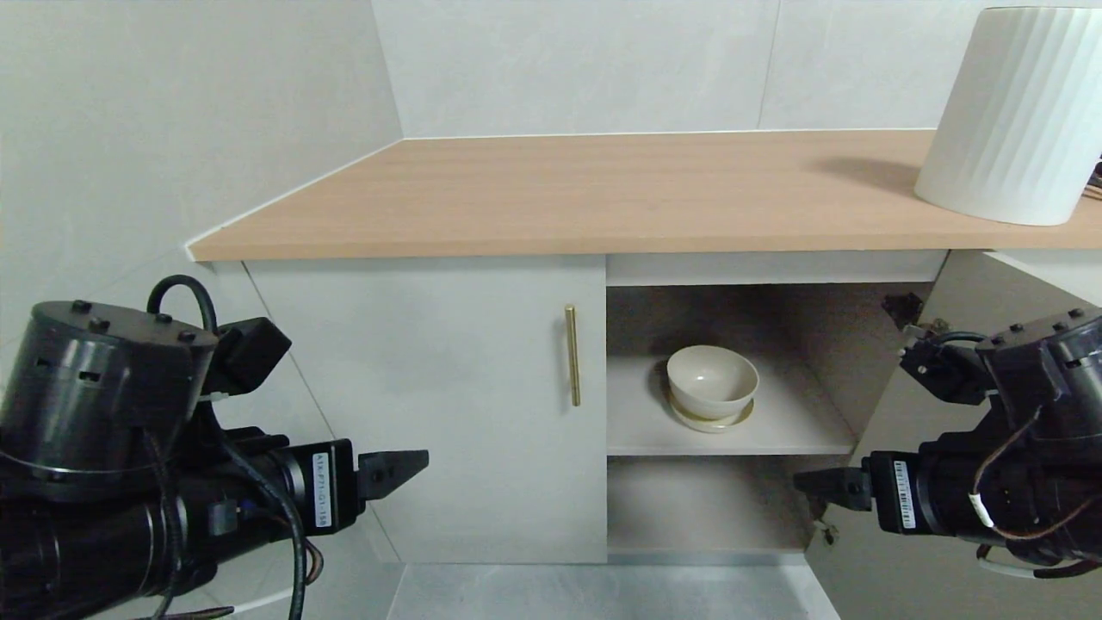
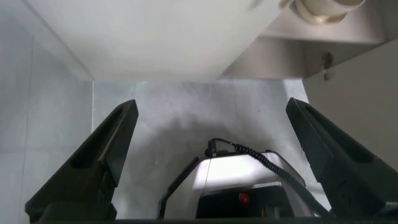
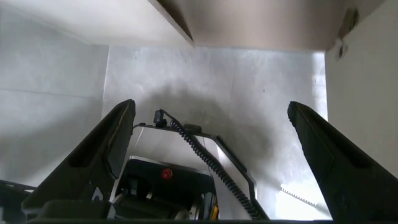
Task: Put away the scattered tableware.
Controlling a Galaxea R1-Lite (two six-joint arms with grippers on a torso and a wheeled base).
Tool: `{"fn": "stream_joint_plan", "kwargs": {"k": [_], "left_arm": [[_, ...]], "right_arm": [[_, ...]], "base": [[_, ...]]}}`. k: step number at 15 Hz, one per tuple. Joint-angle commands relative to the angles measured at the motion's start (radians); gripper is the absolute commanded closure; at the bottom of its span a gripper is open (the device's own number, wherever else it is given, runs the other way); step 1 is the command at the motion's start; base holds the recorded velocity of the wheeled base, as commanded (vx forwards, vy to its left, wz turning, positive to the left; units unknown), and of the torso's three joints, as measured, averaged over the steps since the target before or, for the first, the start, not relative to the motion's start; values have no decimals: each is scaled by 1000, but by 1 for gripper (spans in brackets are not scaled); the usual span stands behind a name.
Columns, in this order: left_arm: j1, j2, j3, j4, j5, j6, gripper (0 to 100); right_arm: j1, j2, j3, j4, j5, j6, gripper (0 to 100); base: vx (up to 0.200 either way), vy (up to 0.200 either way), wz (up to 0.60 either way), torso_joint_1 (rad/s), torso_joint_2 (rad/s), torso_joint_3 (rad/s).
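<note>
A bowl (image 1: pixel 713 379) is seen on what may be a saucer (image 1: pixel 711 420), mostly hidden beneath it, in the open cabinet (image 1: pixel 805 418). The left gripper (image 2: pixel 211 155) and right gripper (image 3: pixel 211 155) are held wide, empty.

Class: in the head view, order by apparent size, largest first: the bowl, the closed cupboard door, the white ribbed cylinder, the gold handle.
1. closed cupboard door
2. white ribbed cylinder, partly cut off
3. bowl
4. gold handle, long but thin

Most of saucer (image 1: pixel 715 424) under bowl (image 1: pixel 712 379); white ribbed cylinder (image 1: pixel 1012 112) partly out of frame, rt edge.
</note>
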Motion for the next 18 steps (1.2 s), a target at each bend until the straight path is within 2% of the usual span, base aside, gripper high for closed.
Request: {"fn": "stream_joint_plan", "kwargs": {"k": [1, 10, 18], "left_arm": [[-1, 7, 1, 1, 1, 0, 0], [-5, 10, 6, 1, 2, 0, 0], [-5, 12, 7, 1, -1, 0, 0]], "right_arm": [[0, 5, 0, 0, 0, 0, 0], [0, 13, 3, 3, -12, 0, 0], [2, 19, 8, 3, -15, -1, 0]], "base": [[-200, 0, 0, -2, 7, 7], [-200, 0, 0, 3, 3, 2], [0, 0, 0, 0, 0, 0]]}}
